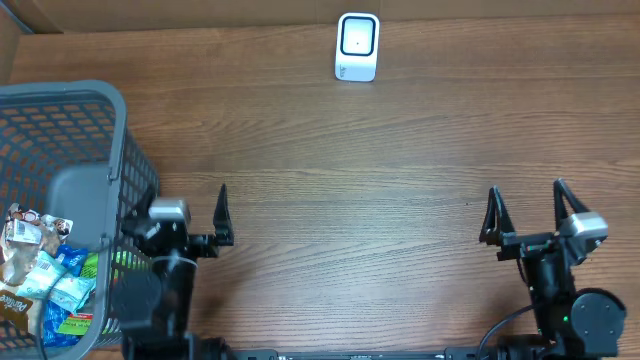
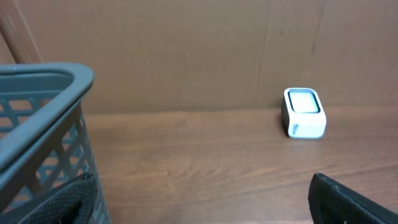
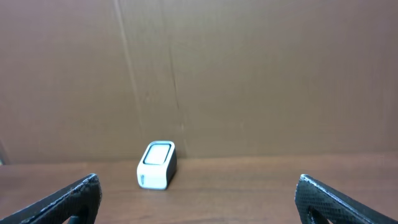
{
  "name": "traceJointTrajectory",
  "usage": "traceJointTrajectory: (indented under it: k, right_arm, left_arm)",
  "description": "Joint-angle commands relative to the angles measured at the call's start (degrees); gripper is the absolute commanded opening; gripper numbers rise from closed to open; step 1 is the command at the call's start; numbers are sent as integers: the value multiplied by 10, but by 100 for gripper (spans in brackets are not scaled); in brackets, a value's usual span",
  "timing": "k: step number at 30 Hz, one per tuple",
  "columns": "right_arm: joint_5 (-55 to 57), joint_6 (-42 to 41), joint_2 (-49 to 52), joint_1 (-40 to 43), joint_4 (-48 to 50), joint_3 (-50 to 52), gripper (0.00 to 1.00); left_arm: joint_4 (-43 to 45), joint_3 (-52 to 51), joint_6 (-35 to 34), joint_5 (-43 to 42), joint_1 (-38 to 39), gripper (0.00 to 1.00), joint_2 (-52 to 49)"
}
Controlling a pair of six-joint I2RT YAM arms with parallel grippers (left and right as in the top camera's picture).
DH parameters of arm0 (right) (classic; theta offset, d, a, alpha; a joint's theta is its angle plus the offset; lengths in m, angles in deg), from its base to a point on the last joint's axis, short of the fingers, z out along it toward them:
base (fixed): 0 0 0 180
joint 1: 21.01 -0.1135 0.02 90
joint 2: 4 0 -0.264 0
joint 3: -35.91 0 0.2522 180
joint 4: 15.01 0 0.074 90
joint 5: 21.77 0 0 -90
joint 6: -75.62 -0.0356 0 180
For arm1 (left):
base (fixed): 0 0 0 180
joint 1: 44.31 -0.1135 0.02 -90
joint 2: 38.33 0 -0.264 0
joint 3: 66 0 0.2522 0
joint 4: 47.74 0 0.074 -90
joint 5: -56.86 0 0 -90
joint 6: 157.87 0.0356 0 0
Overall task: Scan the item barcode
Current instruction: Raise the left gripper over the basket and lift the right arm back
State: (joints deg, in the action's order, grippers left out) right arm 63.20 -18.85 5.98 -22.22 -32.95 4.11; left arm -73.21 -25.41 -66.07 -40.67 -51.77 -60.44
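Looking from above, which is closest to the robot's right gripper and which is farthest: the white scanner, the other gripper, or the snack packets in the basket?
From the right gripper, seen from overhead:
1. White scanner, at the table's far edge, near the middle.
2. Left gripper, across the table, on the left.
3. Snack packets, inside the grey basket, far left.

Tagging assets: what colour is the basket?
Grey, with lattice walls, the basket shows best in the overhead view.

Even, soft indoor light; faint shadows; no glare; wrist views slightly soft, edges undistorted.
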Motion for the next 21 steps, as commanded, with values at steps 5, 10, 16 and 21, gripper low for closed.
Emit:
traceJointTrajectory:
  k: [5, 10, 16, 21]
  right_arm:
    - [2, 0, 150, -2, -114, -201, 100]
    - [-10, 3, 267, -2, -233, -354, 100]
    - [-87, 38, 438, -2, -408, -580, 100]
    - [-116, 48, 567, -2, -560, -750, 100]
  left_arm:
    - [-150, 264, -1, 0, 4, 100, -192]
    - [-292, 469, -1, 0, 4, 100, -313]
    - [-575, 805, -2, 0, 4, 100, -503]
    - [-691, 940, -5, -4, 4, 100, -591]
